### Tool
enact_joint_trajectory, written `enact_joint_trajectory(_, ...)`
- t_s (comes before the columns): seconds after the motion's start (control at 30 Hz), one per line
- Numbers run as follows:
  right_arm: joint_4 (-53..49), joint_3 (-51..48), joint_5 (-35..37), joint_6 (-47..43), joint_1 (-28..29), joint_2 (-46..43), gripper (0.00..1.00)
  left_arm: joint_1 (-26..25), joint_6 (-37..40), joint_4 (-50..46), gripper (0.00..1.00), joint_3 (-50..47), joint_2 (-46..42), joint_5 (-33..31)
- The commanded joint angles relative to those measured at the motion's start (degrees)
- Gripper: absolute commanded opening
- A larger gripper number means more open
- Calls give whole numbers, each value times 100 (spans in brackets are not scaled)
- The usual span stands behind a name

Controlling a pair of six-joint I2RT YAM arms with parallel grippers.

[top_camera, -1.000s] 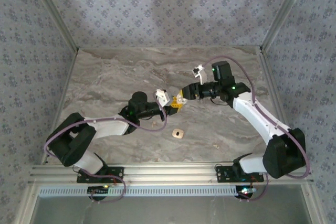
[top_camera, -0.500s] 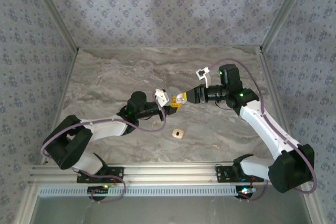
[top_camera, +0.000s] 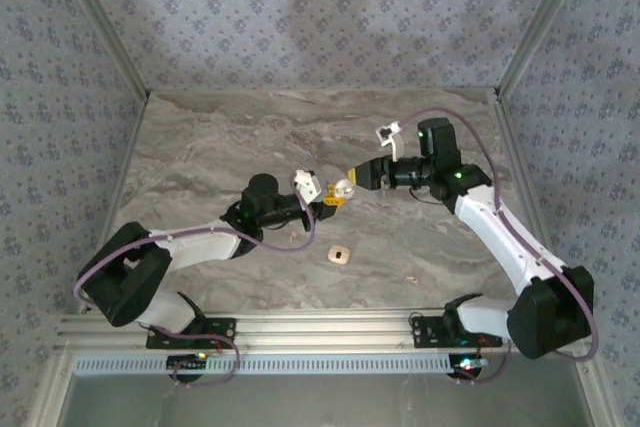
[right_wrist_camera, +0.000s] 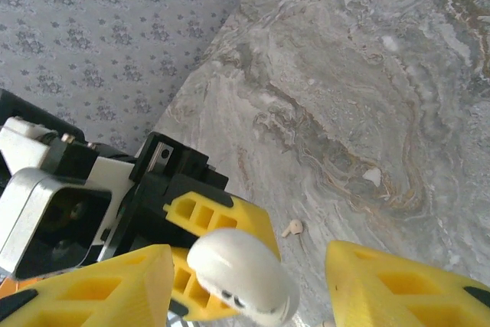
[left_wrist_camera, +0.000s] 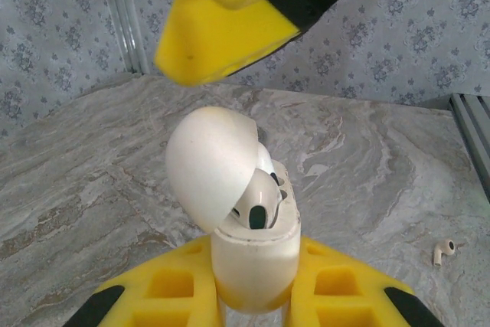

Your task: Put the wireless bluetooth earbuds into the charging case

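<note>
- The left gripper (left_wrist_camera: 253, 300) was clenched on the lower body of the charging case (left_wrist_camera: 254, 254), which stood upright between its two yellow fingers (left_wrist_camera: 348, 300).
- The case's lid (left_wrist_camera: 210, 162) was swung open and tilted back above those jaws.
- Inside the open case, what looked like one earbud (left_wrist_camera: 259, 216) sat in a well, just under the lid's rim.
- The right gripper (right_wrist_camera: 249, 281) had its jaws parted. They were short of the white lid (right_wrist_camera: 241, 266) and above it, and gripped nothing.
- One right finger (left_wrist_camera: 222, 28) hung directly above the lid in the left wrist view.
- A loose earbud (right_wrist_camera: 292, 227) lay on the marble table (right_wrist_camera: 367, 74), beyond the right jaws and well apart from the left ones (left_wrist_camera: 443, 251).
- A tan rounded square (top_camera: 339, 255) rested on the table near both grippers, on the side toward the arm bases.
</note>
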Motion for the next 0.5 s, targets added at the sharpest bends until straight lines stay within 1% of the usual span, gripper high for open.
enact_joint_trajectory(0.0,97,382,-241,-164,168,286,57,-31,52,27,10,221,-135,191)
enact_joint_trajectory(0.13,58,573,-454,-228,310,567,57,-26,73,1,10,244,-124,196)
enact_joint_trajectory(0.23,-238,597,-586,-351,374,606,56,-26,70,1,10,247,-116,149)
enact_joint_trajectory(0.47,-687,276,-768,-418,378,199,54,2,-13,44,10,264,-87,113)
